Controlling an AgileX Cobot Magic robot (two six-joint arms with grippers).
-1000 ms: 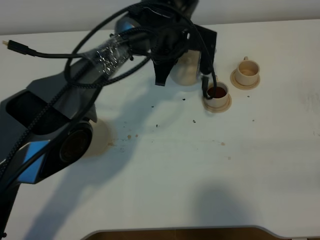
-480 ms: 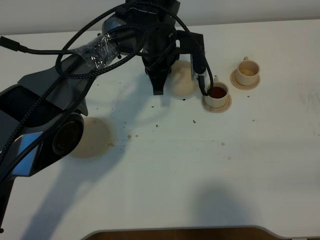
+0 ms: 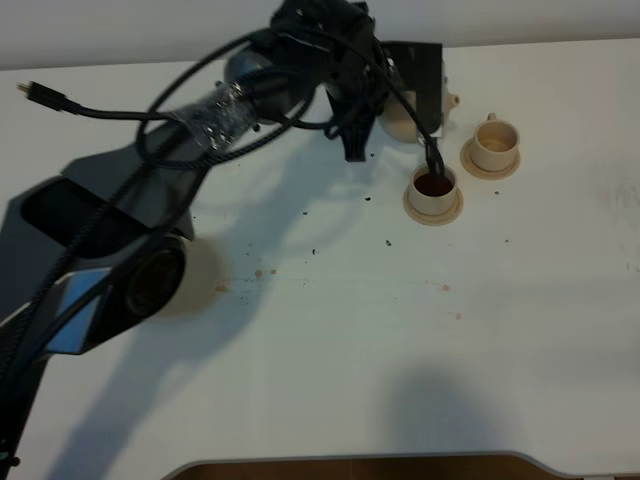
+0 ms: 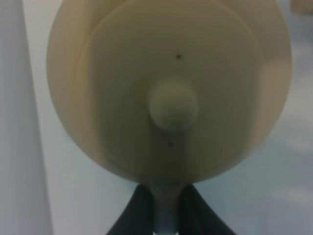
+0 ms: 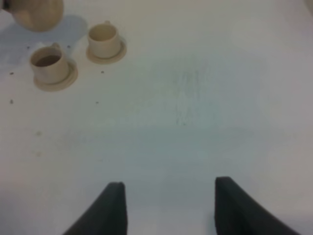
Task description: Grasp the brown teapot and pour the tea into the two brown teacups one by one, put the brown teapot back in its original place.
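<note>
My left gripper (image 4: 166,218) is shut on the loop handle of the brown teapot (image 4: 171,93), seen from above with its knobbed lid. In the exterior high view the left gripper (image 3: 395,108) holds the teapot (image 3: 403,124) in the air near the table's far edge. Its spout (image 3: 452,100) points toward the far teacup (image 3: 494,145), which looks empty on its saucer. The near teacup (image 3: 433,190) holds dark tea. Both cups show in the right wrist view, filled (image 5: 49,63) and empty (image 5: 103,36). My right gripper (image 5: 168,205) is open and empty over bare table.
The teapot's round tan saucer (image 3: 205,272) lies at the left, mostly hidden under the left arm. Dark tea specks and stains (image 3: 388,242) dot the white table (image 3: 420,340). A black cable (image 3: 70,102) loops over the left arm.
The left arm has carried the teapot away from the filled cup, back and to the right, toward the far cup. The right gripper shows no earlier frame.
</note>
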